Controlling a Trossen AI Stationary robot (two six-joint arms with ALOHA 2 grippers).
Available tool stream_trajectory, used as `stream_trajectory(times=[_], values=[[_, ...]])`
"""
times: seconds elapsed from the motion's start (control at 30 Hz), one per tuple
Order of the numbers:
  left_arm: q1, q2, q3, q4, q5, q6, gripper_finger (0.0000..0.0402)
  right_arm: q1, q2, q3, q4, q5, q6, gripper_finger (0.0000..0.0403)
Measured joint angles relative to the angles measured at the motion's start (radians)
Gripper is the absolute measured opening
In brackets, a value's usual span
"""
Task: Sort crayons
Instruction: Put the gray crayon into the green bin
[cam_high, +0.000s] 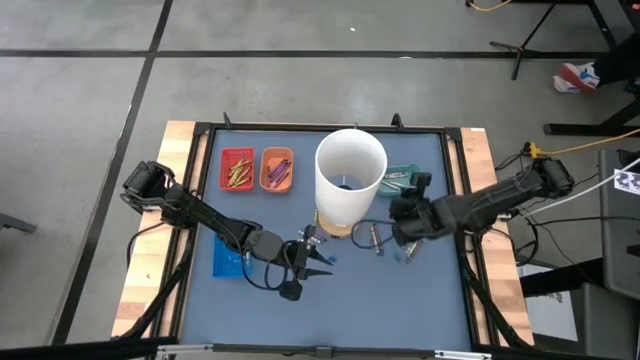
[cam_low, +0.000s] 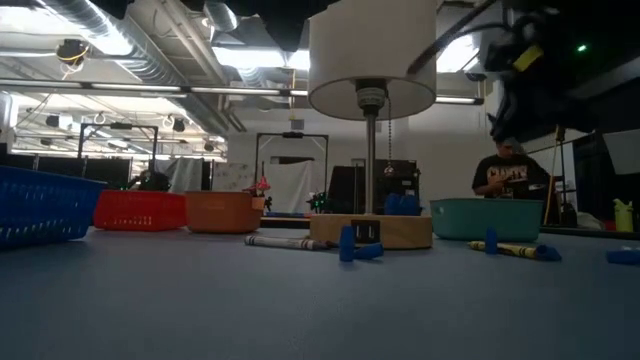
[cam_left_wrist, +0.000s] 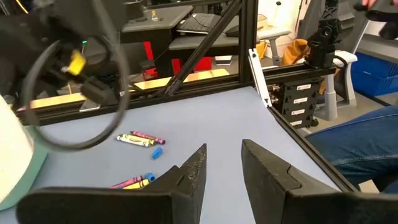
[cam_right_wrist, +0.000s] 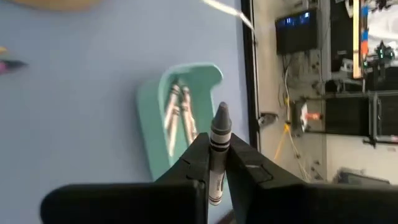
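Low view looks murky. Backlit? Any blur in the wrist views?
Low view: backlit by bright ceiling lights, so the tabletop and the white cylinder read dim. Left wrist view: the cable loop close to the lens is soft, while the open left gripper is sharp. Right wrist view: the grey crayon in the right gripper is sharp, the teal tray slightly soft.

Blue table (cam_high: 400, 300): trays (cam_high: 237, 169), crayons (cam_high: 376, 238), lamp (cam_high: 349, 180)

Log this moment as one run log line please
phase: carrying | right end effector: shut on grey crayon, near teal tray | left end effector: open, empty, above table
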Motion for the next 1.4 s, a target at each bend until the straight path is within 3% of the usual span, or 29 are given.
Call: stream_trajectory(times=[0.3, 0.47, 0.7, 0.93, 1.13, 1.4], values=[[0.0, 0.0, 0.0, 0.0, 0.0, 0.001, 0.0086, -0.196, 0.0, 0.0, 0.004, -0.024, -0.128, 0.0033], [0.0, 0.001, 0.0, -0.031, 0.0, 0.001, 0.0086, -0.266, 0.001, 0.0, 0.004, -0.085, -0.18, 0.0033], [0.0, 0.002, 0.0, -0.064, 0.0, 0.0, 0.0086, -0.34, 0.001, 0.0, 0.003, -0.084, -0.22, 0.0033], [0.0, 0.002, 0.0, -0.114, -0.064, 0.001, 0.0086, -0.385, 0.001, 0.0, 0.003, -0.085, -0.224, 0.0033], [0.004, 0.002, 0.0, -0.263, -0.157, -0.005, 0.0086, -0.383, 0.001, 0.0, 0.005, -0.085, -0.248, 0.0033], [0.055, 0.002, -0.001, -0.487, -0.164, -0.105, 0.0086, -0.383, 0.001, 0.0, 0.007, -0.085, -0.25, 0.0033]])
